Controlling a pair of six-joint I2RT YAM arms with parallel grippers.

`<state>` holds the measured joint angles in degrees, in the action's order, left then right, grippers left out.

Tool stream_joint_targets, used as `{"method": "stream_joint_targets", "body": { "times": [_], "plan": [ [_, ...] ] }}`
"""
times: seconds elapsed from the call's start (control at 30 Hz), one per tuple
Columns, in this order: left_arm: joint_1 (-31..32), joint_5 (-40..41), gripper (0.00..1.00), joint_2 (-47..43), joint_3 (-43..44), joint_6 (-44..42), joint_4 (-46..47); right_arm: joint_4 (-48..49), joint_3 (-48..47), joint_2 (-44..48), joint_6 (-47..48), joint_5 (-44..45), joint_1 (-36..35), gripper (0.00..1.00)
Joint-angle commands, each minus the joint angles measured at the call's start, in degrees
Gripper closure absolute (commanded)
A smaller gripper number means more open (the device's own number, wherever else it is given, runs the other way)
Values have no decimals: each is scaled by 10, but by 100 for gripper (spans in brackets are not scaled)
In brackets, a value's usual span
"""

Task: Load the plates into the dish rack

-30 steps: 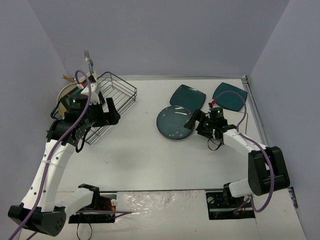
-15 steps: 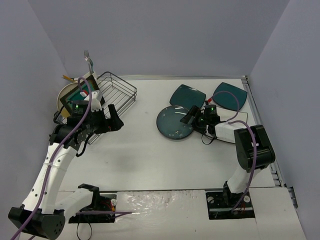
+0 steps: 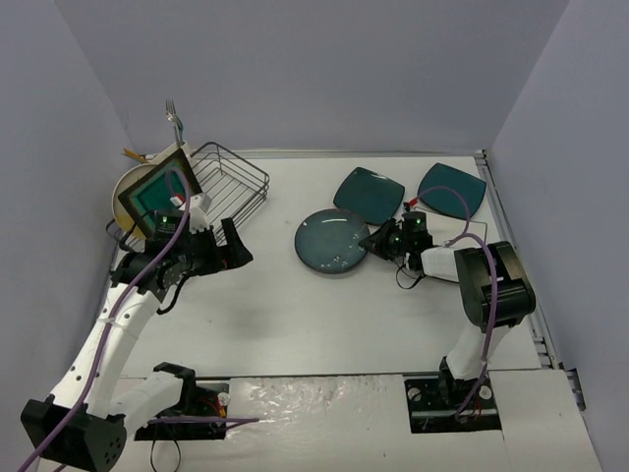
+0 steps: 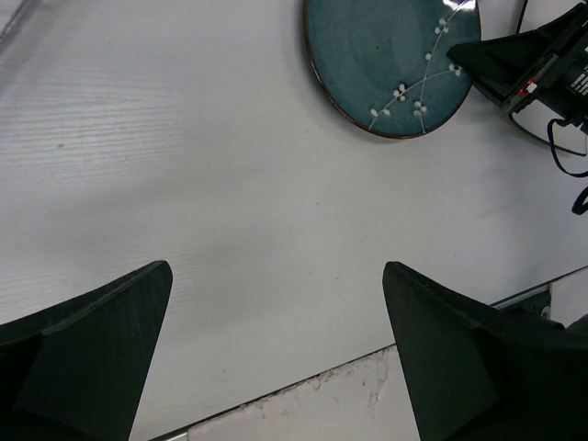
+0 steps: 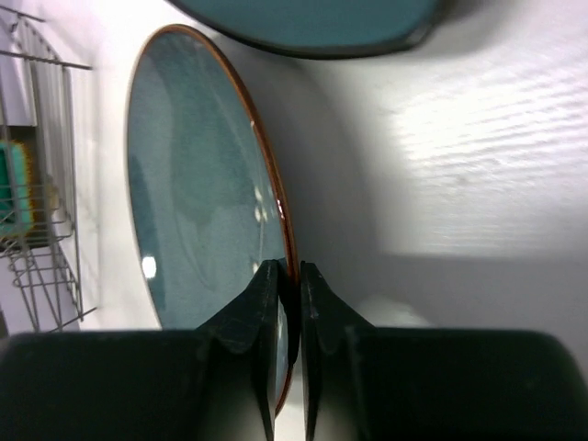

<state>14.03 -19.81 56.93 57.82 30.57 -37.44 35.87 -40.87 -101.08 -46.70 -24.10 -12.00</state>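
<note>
the right fingers (image 5: 267, 308) are pinched shut on the near-right rim of the round grey-blue plate (image 3: 331, 242), one finger above the thin brown edge and one below it. the plate sits on the white bench (image 3: 324, 315) about midway across, well apart from the dish rack (image 3: 224, 189). whether its gripped edge is raised off the bench i cannot tell. in the left wrist view the plate (image 4: 386, 62) shows a white blossom twig across its blue face, with the right fingers (image 4: 478, 57) touching its edge.

two dark teal rounded square plates lie flat behind the round one: the nearer teal plate (image 3: 369, 189) just beside it, the farther teal plate (image 3: 451, 189) near the right wall.

the left fingers (image 3: 236, 254) are spread wide and hold nothing. they hang over bare bench just beside the rack's near corner, pointing toward the round plate.

the rack stands at the far left. a brown-rimmed teal square plate (image 3: 157, 193) leans upright at its left end, with a round cream plate (image 3: 125, 185) close behind it. a fork (image 3: 173, 116) sticks up at the rack's far left corner.
</note>
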Motion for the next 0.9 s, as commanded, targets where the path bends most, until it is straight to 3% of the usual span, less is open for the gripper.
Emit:
{"method": "stream_joint_targets", "body": {
  "times": [0.0, 0.33, 0.87],
  "plan": [
    [23, -29, 3, -20, -22, 62, 82, -31, 20, 41, 45, -3, -4, 100],
    [91, -10, 3, -3, -64, 154, 180, 53, 61, 165, -36, -105, -4, 100],
    [107, -27, 3, 98, -45, 243, 325, 118, 43, 294, -137, -217, -6, 100]
  ]
}}
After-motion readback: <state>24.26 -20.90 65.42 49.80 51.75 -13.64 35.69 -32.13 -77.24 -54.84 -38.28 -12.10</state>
